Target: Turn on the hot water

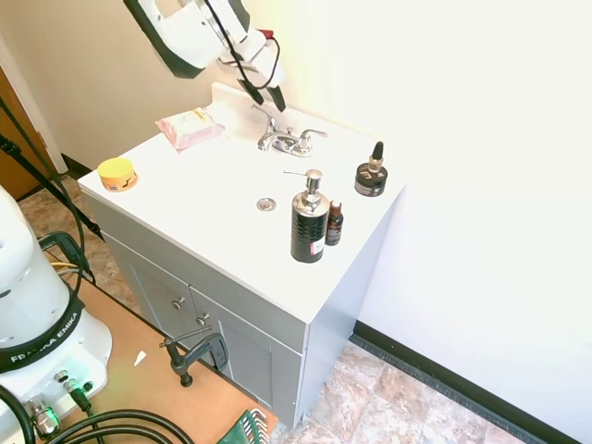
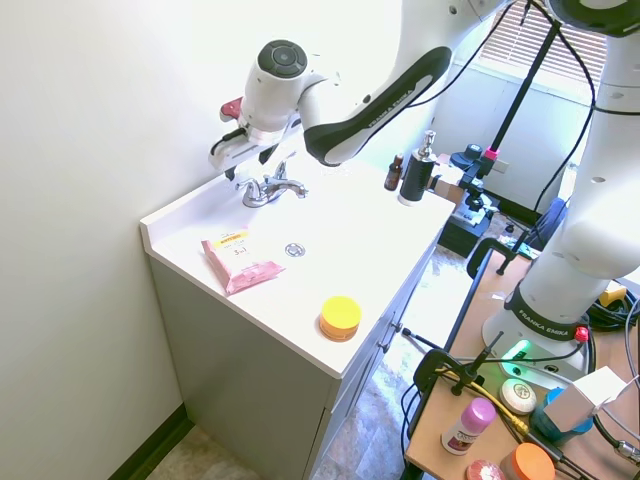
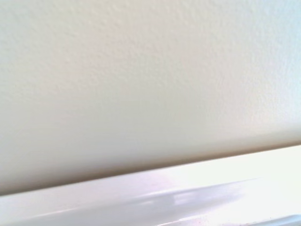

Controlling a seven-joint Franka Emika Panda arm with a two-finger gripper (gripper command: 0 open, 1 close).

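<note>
The faucet [image 1: 289,141] is mounted at the back of the counter [image 1: 222,222], its 2 lever handles extending sideways along the wall. The gripper [image 1: 263,96] is held just above the faucet's end nearer the pink pack [image 1: 189,128], fingers parted and empty. A descent onto that handle [image 1: 265,117] is judged necessary.

arm [image 2: 380,95]: reaching in, raised | fingers [image 1: 252,91]: parted, angled downward, empty

Chrome faucet [image 1: 289,141]; white vanity top [image 1: 185,199]; pink wipes pack [image 1: 189,128]; yellow jar [image 1: 117,173]; black soap dispenser [image 1: 309,222].
</note>
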